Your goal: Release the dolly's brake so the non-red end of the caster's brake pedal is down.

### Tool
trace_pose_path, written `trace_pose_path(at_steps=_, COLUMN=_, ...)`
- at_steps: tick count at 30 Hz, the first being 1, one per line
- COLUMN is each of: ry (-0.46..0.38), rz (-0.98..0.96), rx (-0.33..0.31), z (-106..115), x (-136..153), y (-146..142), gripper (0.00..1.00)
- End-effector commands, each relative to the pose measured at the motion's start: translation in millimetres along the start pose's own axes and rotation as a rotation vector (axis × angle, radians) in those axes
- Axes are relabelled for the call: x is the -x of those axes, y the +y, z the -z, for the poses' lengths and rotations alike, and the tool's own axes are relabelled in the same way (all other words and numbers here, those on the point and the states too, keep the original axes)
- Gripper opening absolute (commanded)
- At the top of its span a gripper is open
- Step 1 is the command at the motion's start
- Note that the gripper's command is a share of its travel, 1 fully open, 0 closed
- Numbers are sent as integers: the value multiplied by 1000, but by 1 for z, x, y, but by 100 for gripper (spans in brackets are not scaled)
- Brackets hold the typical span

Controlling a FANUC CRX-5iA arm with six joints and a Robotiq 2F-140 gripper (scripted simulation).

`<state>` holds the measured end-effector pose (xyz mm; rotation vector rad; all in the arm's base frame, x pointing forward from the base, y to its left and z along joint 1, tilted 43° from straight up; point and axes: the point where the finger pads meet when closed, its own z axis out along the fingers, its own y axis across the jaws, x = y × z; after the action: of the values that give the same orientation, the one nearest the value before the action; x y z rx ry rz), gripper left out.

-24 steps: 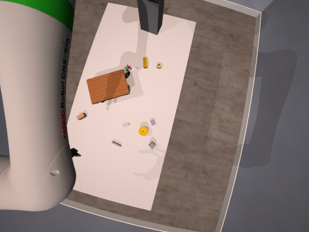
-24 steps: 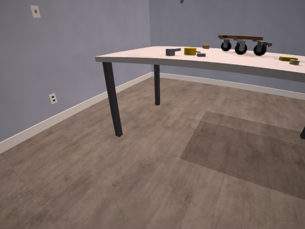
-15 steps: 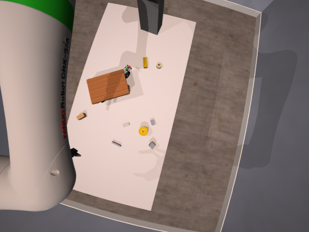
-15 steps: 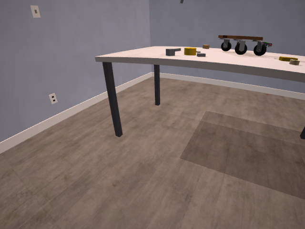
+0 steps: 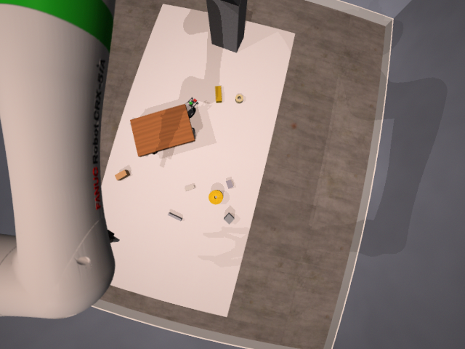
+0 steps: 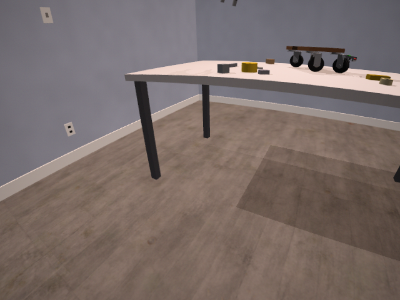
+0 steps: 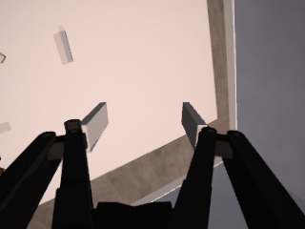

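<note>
The dolly point(image 5: 162, 129) stands on the table point(image 5: 248, 150) on all its wheels, its pedal point(image 5: 192, 101) untouched, so the whole job seems left; the gripper point(image 7: 143, 125) hangs high above the table's edge, well apart from it, about half open, holding nothing.
</note>
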<state>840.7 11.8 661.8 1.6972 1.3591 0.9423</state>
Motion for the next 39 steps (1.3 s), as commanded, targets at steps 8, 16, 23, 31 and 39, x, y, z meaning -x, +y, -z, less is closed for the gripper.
trace_pose_path(at_steps=8, ry=-25, rz=1, rx=-9, z=-15, x=-10, y=8, gripper=0)
trace_pose_path(at_steps=16, ry=-45, rz=-2, rx=-18, z=-28, x=-16, y=6, gripper=0)
trace_pose_path(at_steps=23, ry=-56, rz=-4, rx=-25, z=-34, x=-19, y=0, gripper=0)
trace_pose_path(at_steps=31, ry=-62, rz=-6, rx=-29, z=-38, x=-21, y=-4, gripper=0)
trace_pose_path(at_steps=39, ry=-62, rz=-6, rx=-29, z=-38, x=-21, y=-4, gripper=0)
